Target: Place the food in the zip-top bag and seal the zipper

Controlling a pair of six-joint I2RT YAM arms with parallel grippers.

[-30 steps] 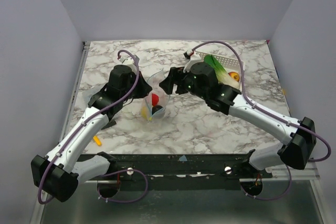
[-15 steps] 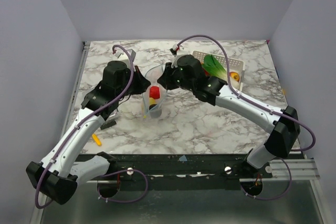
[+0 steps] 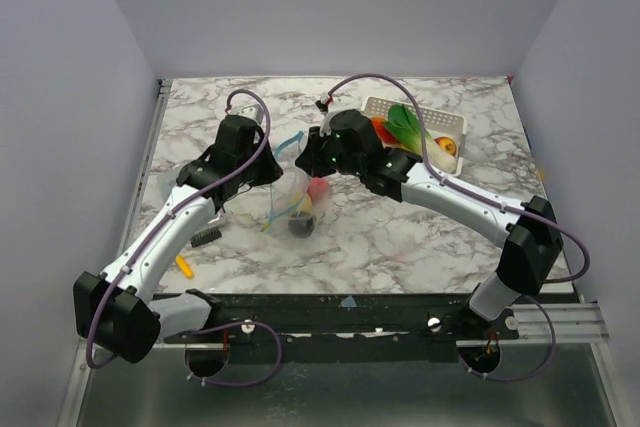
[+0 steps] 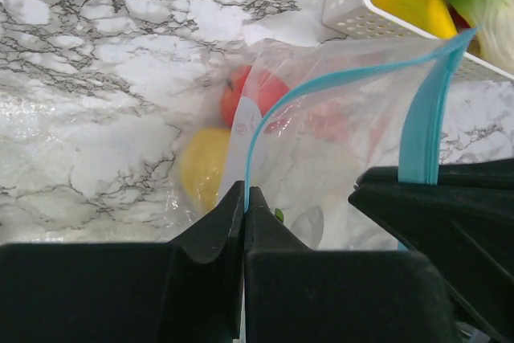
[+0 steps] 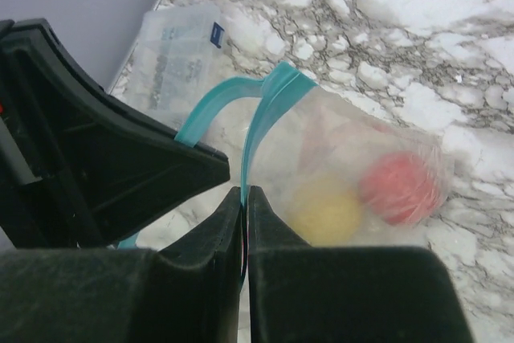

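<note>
Pinching the zipper (image 4: 420, 118), the left fingers (image 4: 210, 234) and right fingers (image 5: 205, 234) are clamped shut on it, the bag (image 3: 300, 197) of food (image 5: 400, 186) sagging between.

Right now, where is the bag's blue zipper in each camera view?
Top external: zipper slightly up and left of picture centre.
Left wrist: arcs from bottom centre up to the upper right.
Right wrist: centre, rising from the bottom middle.
Shared landmark: red toy fruit inside the zip-top bag.
</note>
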